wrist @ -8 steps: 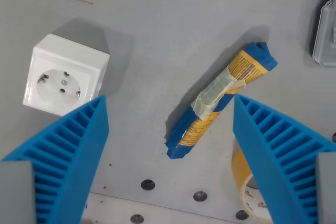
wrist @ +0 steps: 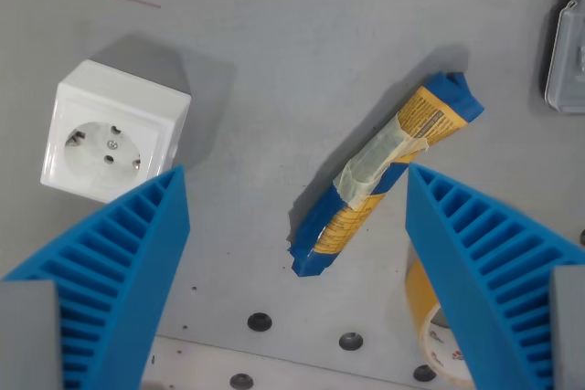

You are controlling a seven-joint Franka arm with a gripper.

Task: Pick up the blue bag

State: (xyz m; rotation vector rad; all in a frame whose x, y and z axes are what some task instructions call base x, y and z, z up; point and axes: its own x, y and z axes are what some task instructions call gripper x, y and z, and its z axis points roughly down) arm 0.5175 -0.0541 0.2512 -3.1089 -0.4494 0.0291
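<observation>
The blue bag (wrist: 384,175) is a long blue and yellow packet bound with pale tape around its middle. It lies slantwise on the grey table (wrist: 274,52), a little to the wrist view's right of centre. My gripper (wrist: 297,226) hangs above it, open, with nothing held. Its ribbed blue fingers (wrist: 110,271) fill the lower corners of the view. The bag's lower end lies between the two fingers, well clear of the one on the wrist view's right, which hides nothing of the bag.
A white wall socket block (wrist: 110,130) stands at the wrist view's left. A roll of yellow tape (wrist: 430,317) shows partly behind the right finger. A grey and orange object (wrist: 567,43) sits at the upper right edge. Several screw holes (wrist: 259,321) line the bottom.
</observation>
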